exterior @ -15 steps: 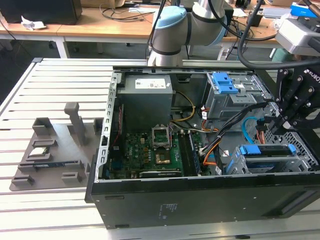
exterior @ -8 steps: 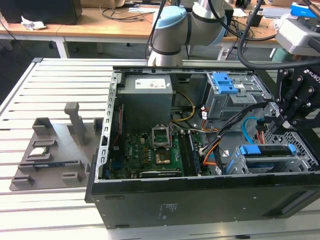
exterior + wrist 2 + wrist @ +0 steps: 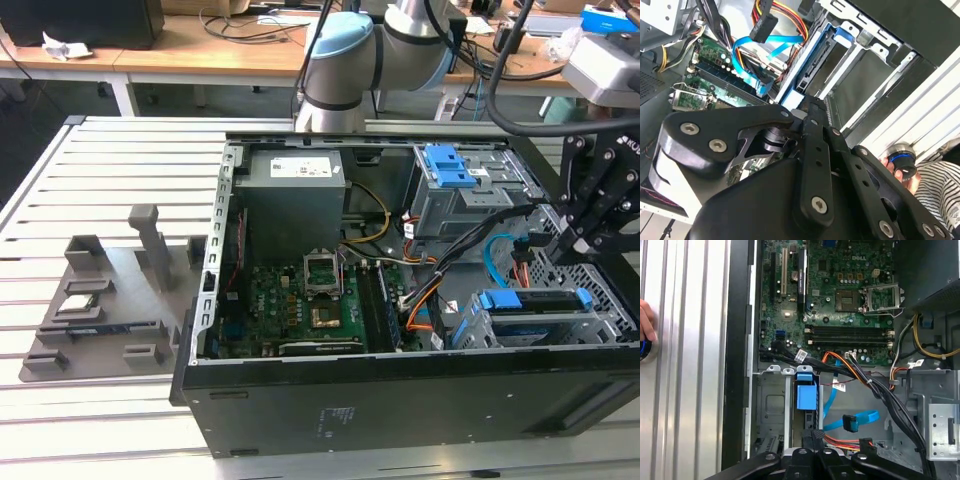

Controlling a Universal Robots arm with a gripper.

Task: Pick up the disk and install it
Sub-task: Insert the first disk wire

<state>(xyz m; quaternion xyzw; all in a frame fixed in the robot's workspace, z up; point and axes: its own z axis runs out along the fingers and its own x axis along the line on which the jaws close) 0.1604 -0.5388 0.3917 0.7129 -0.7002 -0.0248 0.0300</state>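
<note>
The disk (image 3: 528, 300) stands on edge in the lower drive bay at the exterior view's right end of the open computer case (image 3: 400, 400). Its blue bracket (image 3: 806, 391) shows between the bay's metal walls. My gripper (image 3: 553, 248) hangs just above that bay with its black fingers drawn together. In both wrist views the gripper (image 3: 812, 435) (image 3: 810, 106) ends right at the near end of the disk (image 3: 795, 82). I cannot tell whether the tips touch the disk.
Blue and orange cables (image 3: 855, 422) run beside the bay. A second bay with a blue latch (image 3: 450, 165) sits further back, beside the motherboard (image 3: 310, 300). A grey fixture (image 3: 100, 300) lies on the slatted table. A person's hand (image 3: 902, 167) rests on a blue-ringed knob outside the case.
</note>
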